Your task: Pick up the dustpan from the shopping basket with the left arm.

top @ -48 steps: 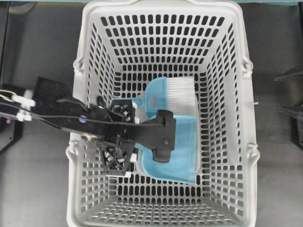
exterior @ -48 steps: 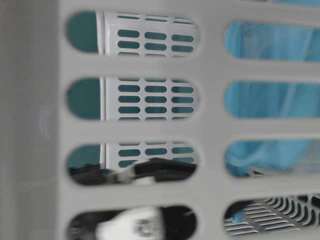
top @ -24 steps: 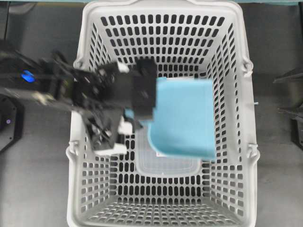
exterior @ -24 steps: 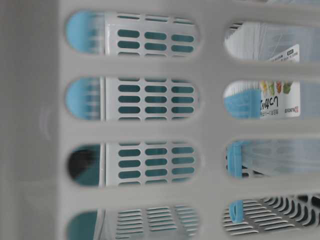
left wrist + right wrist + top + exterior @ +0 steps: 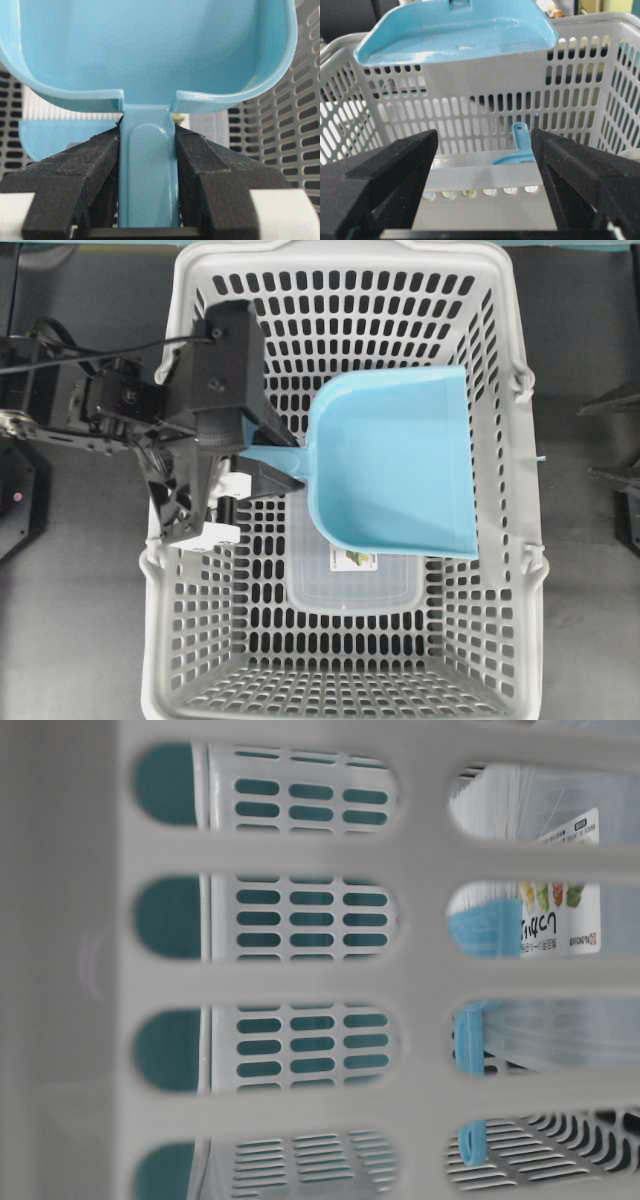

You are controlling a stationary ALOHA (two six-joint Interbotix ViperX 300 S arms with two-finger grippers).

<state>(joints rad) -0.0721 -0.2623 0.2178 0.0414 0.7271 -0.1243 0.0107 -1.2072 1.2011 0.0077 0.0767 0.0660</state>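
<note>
The light blue dustpan (image 5: 390,465) hangs level above the grey shopping basket (image 5: 340,255), its open edge toward the right wall. My left gripper (image 5: 268,462) is shut on its thin handle. In the left wrist view the handle (image 5: 149,170) sits squeezed between both black fingers (image 5: 90,170), with the pan (image 5: 150,45) spreading out beyond them. The right wrist view shows the dustpan (image 5: 455,30) raised to about rim height over the basket (image 5: 470,115). My right gripper (image 5: 485,150) stands open outside the basket with nothing in it.
A clear lidded container with a label (image 5: 350,585) lies on the basket floor. A blue hand brush with white bristles (image 5: 60,105) lies under the dustpan, its handle (image 5: 520,137) pointing up. The table-level view is filled by the basket's slotted wall (image 5: 300,850).
The left gripper has lifted the dustpan off the brush and out of the basket's bottom, up and toward the far side. The container under it now shows. The right gripper has stayed put.
</note>
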